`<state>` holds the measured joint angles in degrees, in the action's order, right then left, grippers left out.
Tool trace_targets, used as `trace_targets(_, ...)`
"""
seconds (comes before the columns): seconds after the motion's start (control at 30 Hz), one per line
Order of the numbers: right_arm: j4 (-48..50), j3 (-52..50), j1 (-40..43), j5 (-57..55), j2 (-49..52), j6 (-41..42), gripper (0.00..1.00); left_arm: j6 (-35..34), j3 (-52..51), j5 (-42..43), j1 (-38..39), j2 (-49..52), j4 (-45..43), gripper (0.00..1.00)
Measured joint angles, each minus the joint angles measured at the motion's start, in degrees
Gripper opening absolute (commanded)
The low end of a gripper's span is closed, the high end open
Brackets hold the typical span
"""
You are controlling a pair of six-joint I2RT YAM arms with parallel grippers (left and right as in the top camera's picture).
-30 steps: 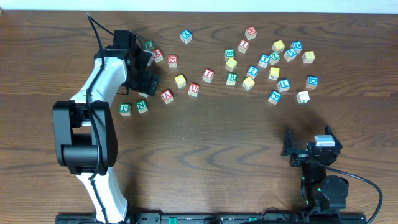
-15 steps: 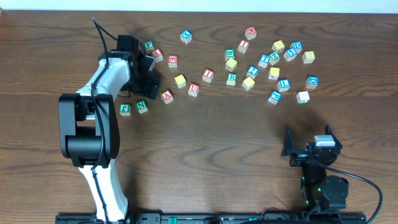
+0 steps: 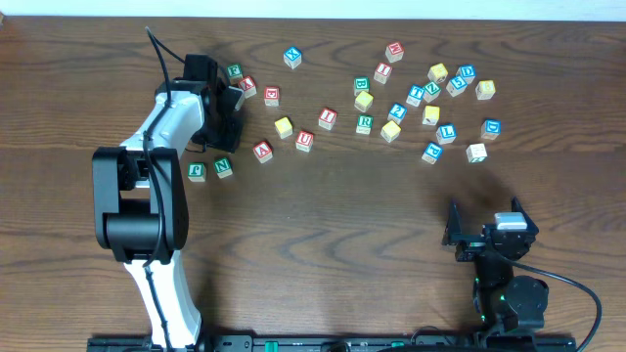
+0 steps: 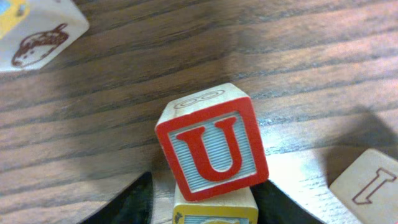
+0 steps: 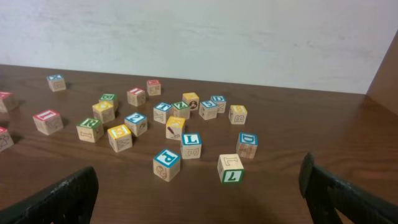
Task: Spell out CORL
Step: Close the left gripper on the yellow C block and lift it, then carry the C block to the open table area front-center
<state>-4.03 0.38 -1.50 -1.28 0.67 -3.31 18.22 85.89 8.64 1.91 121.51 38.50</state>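
In the left wrist view a yellow-faced cube point(image 4: 214, 211) sits between the dark fingers of my left gripper point(image 4: 208, 182). The right finger is against it and a sliver of table shows at the left finger. Its letter is cut off. A red U cube point(image 4: 211, 149) leans just beyond it. From overhead my left gripper point(image 3: 230, 119) hides that yellow cube. The green R cube point(image 3: 364, 123) and the blue L cube point(image 3: 447, 132) point(image 5: 191, 141) lie in the right-hand scatter among several other yellow cubes. My right gripper point(image 3: 484, 230) point(image 5: 198, 177) is open and holds nothing.
Green J point(image 3: 197, 170) and N point(image 3: 223, 166) cubes lie just in front of the left gripper, and red-lettered cubes point(image 3: 262, 151) lie to its right. A blue P cube point(image 5: 166, 163) and a green-framed cube point(image 5: 231, 168) are nearest the right gripper.
The left arm has lowered a little and settled its gripper over the yellow cube, and its jaws have narrowed around it. The right arm has not moved.
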Motion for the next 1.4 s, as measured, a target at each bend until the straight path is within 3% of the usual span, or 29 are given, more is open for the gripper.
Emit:
trace_targets(0.17,0.00,0.00,0.00,-0.02,0.00,0.00,0.99,-0.13,0.00,0.00,0.00,0.00,0.00,0.20)
trace_targets(0.8,0.00,0.00,0.00,0.00,0.00,0.00,0.99,-0.17,0.00,0.00,0.00,-2.12,3.67,0.14)
trace_targets(1.0,0.00,0.00,0.00,0.00,0.00,0.00,0.99,-1.70,0.02,-0.02,0.00,-17.25,4.04,0.14)
trace_targets(1.17,0.00,0.00,0.00,0.00,0.00,0.00,0.99,-7.19,0.20,0.02,0.02,-30.36,4.66,0.14)
trace_targets(1.4,0.00,0.00,0.00,0.00,0.00,0.00,0.99,-16.68,0.31,0.02,0.13,-39.60,15.21,0.14)
